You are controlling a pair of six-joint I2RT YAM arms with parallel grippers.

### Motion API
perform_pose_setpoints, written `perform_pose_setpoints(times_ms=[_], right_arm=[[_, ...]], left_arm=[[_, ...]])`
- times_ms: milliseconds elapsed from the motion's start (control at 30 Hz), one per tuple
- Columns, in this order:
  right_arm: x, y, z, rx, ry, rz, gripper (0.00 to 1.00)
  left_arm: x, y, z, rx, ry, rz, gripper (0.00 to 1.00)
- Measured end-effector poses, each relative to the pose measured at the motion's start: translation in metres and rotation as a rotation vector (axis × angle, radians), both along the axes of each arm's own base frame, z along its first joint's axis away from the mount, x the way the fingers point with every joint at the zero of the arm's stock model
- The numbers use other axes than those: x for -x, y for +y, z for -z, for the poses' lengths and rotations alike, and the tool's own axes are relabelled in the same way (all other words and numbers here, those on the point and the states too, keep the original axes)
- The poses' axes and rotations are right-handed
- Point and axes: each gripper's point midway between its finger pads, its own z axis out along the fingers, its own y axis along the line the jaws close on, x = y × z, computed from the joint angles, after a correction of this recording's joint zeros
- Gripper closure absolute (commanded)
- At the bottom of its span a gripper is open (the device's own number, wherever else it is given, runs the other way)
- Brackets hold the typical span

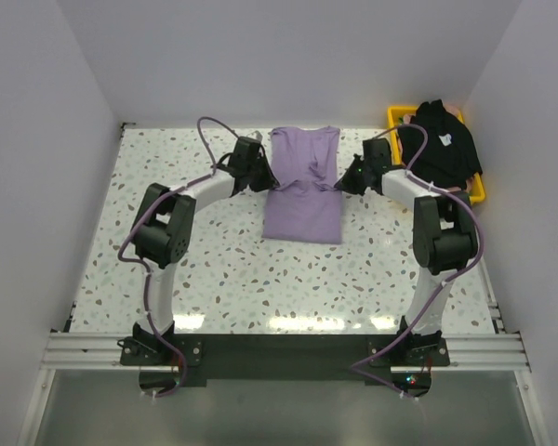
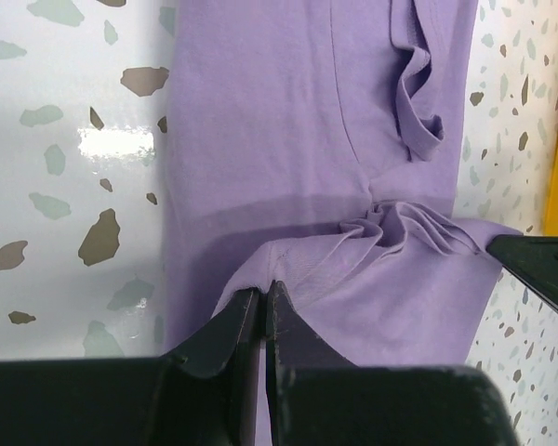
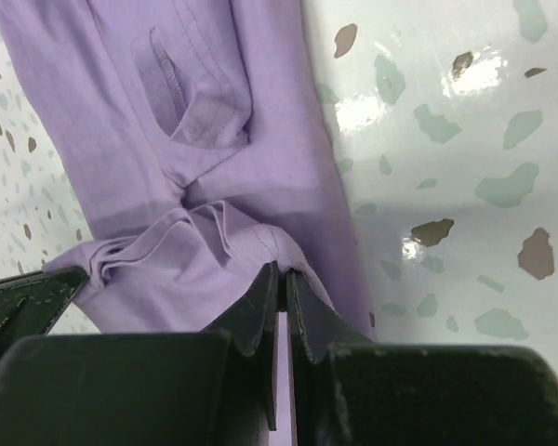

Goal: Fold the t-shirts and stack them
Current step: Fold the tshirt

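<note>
Pinched together, the left fingers (image 2: 240, 327) grip a fold at one side edge of the purple shirt (image 1: 304, 186), and the right fingers (image 3: 309, 316) nip the opposite edge. That shirt lies on the desk (image 1: 223, 269) between the arms. At the far right corner, a yellow basket (image 1: 480, 192) holds the black shirt (image 1: 437, 149), heaped above its rim.

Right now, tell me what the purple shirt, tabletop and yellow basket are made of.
Purple shirt: soft matte knit cloth, likely cotton; it bunches and shows stitched hems. Tabletop: glossy speckled terrazzo look, stone or laminate; lamp glare. Basket: seemingly hard yellow plastic, smooth rim.
</note>
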Motion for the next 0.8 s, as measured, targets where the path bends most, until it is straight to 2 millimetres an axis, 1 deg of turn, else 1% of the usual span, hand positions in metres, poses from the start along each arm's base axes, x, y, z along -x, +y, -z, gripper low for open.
perform_pose_setpoints(times_ms=[167,233,300,333,367,400,433,467,500,533,567,633,700,733,800], right_arm=[[0.003,-0.004,0.006,-0.015,0.003,0.006,1.00],[0.002,-0.005,0.005,-0.019,0.001,0.006,1.00],[0.000,-0.005,0.004,-0.024,-0.007,0.005,0.98],[0.000,-0.005,0.003,-0.028,-0.008,0.003,0.95],[-0.001,-0.005,0.003,-0.036,-0.007,0.000,0.91],[-0.003,-0.005,0.002,-0.043,-0.009,-0.002,0.79],[-0.007,-0.005,0.001,-0.053,-0.011,0.000,0.72],[-0.011,-0.005,0.000,-0.058,-0.016,-0.004,0.66],[-0.015,-0.005,-0.002,-0.059,-0.020,-0.009,0.56],[-0.021,-0.006,-0.004,-0.060,-0.028,-0.009,0.53],[-0.026,-0.006,-0.007,-0.057,-0.040,-0.016,0.46],[-0.033,-0.007,-0.014,-0.047,-0.060,-0.027,0.43],[-0.035,-0.007,-0.021,-0.037,-0.080,-0.037,0.43],[-0.035,-0.008,-0.022,-0.031,-0.082,-0.040,0.43],[-0.030,-0.007,-0.024,-0.009,-0.078,-0.048,0.45]], left_arm=[[-0.001,0.001,-0.002,0.014,0.000,0.007,0.95],[-0.001,0.001,-0.002,0.017,0.002,0.008,0.92],[-0.002,0.003,-0.002,0.020,0.001,0.006,0.84],[-0.003,0.003,-0.002,0.021,0.000,0.006,0.79],[-0.004,0.005,-0.003,0.023,0.000,0.005,0.65],[-0.005,0.006,-0.003,0.022,-0.003,0.007,0.61],[-0.006,0.008,-0.004,0.025,-0.007,0.005,0.56],[-0.009,0.010,-0.005,0.027,-0.012,0.002,0.47],[-0.012,0.013,-0.006,0.030,-0.020,0.000,0.43],[-0.014,0.016,-0.007,0.029,-0.028,-0.001,0.39],[-0.017,0.019,-0.008,0.030,-0.036,-0.005,0.38],[-0.023,0.026,-0.013,0.035,-0.055,-0.017,0.38],[-0.024,0.033,-0.018,0.038,-0.072,-0.027,0.41],[-0.022,0.036,-0.021,0.041,-0.076,-0.033,0.47],[-0.016,0.039,-0.028,0.047,-0.091,-0.037,0.54]])
